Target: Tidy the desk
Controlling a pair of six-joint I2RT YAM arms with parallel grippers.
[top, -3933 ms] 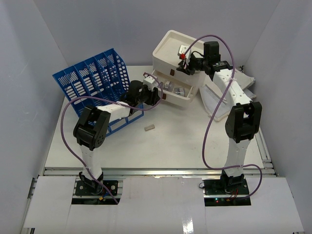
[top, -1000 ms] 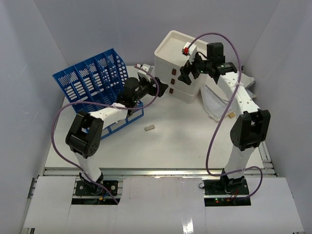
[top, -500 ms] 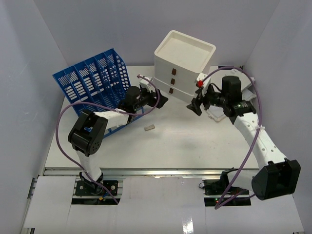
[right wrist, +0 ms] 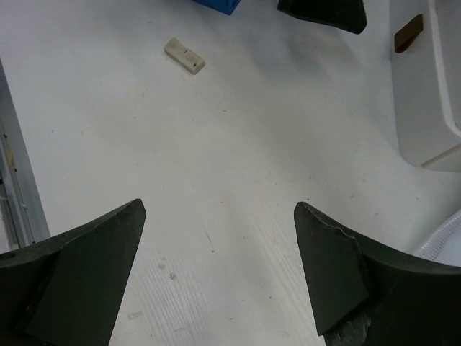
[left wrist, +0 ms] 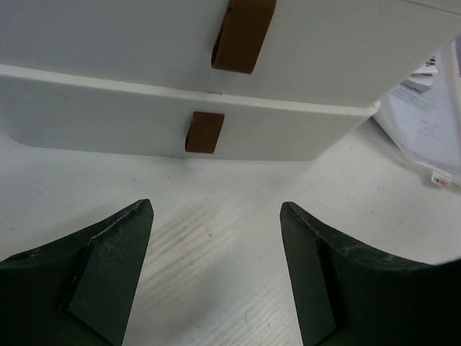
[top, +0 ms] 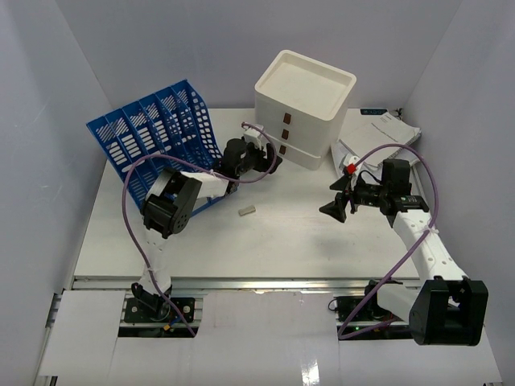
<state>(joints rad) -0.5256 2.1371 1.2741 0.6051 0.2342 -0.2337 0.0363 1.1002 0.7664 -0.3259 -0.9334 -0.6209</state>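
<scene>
The desk (top: 282, 241) is a wide white tabletop with a silver rail (top: 265, 283) along its near edge. My left gripper (top: 272, 163) hovers open just in front of the cream three-drawer box (top: 304, 108). In the left wrist view the left gripper (left wrist: 216, 207) faces the bottom drawer's brown tab (left wrist: 204, 132), with bare desk between its fingers. My right gripper (top: 334, 199) is open and empty over the desk's right middle. In the right wrist view the right gripper (right wrist: 220, 207) points toward a small beige block (right wrist: 184, 56), which lies well ahead of it.
A blue file rack (top: 157, 137) leans at the back left. The beige block (top: 247, 211) lies near the rack's foot. Papers (top: 378, 133) lie right of the drawer box. All three drawers are shut. White walls enclose the desk on three sides.
The open middle drawer has been shut. My right gripper left the top of the drawer box and swung down toward the near right. The left gripper edged right, staying by the box.
</scene>
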